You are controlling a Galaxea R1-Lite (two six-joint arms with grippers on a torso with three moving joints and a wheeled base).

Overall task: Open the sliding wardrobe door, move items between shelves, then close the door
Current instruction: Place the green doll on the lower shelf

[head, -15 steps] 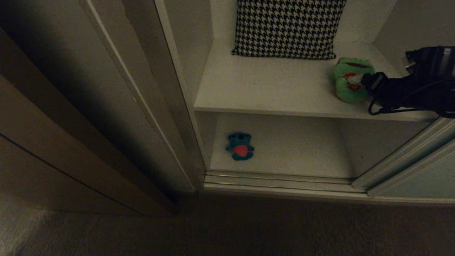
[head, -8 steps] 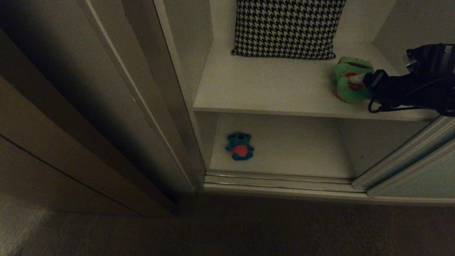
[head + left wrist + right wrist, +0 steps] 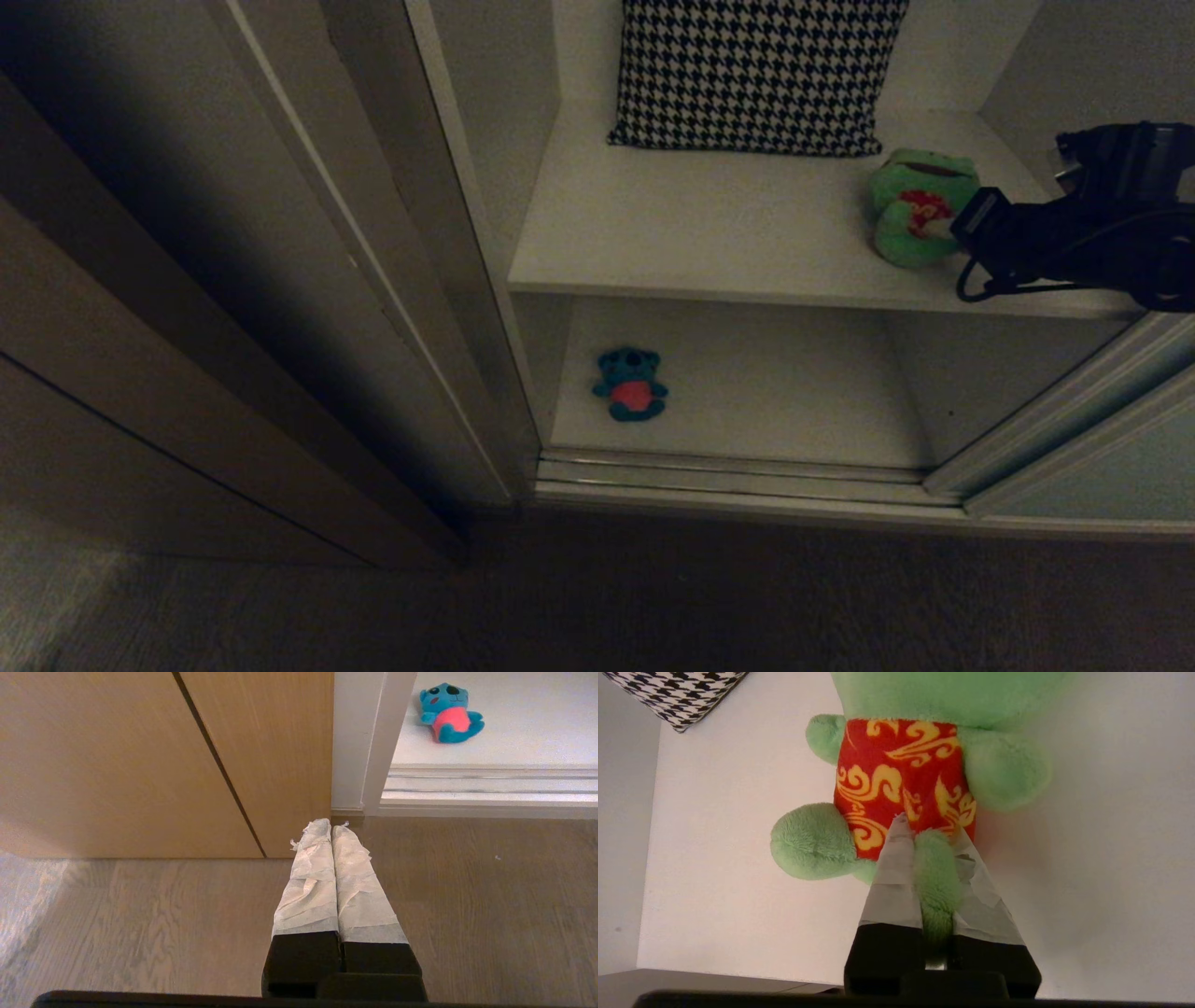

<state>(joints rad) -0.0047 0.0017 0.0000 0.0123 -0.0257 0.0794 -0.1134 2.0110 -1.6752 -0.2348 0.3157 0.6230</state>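
A green frog plush (image 3: 920, 210) with a red patterned patch lies at the right end of the upper shelf (image 3: 709, 233). My right gripper (image 3: 962, 219) reaches it from the right. In the right wrist view this gripper (image 3: 931, 828) is shut on one leg of the frog (image 3: 901, 765). The blue plush with a red belly (image 3: 632, 385) lies at the left of the lower shelf (image 3: 794, 392) and also shows as the blue plush (image 3: 448, 714) in the left wrist view. The sliding wardrobe door (image 3: 1111, 467) is slid to the right, leaving the opening bare. My left gripper (image 3: 331, 826) hangs shut and empty above the floor.
A black-and-white houndstooth pillow (image 3: 756, 70) leans at the back of the upper shelf. Dark wooden panels (image 3: 112, 373) stand left of the opening. The door's bottom track (image 3: 738, 471) runs along the front of the lower shelf. A wooden floor (image 3: 597, 597) lies in front.
The right gripper's jaws have closed on the frog's leg. The frog has shifted slightly and more of its red patch shows. The left arm has not moved.
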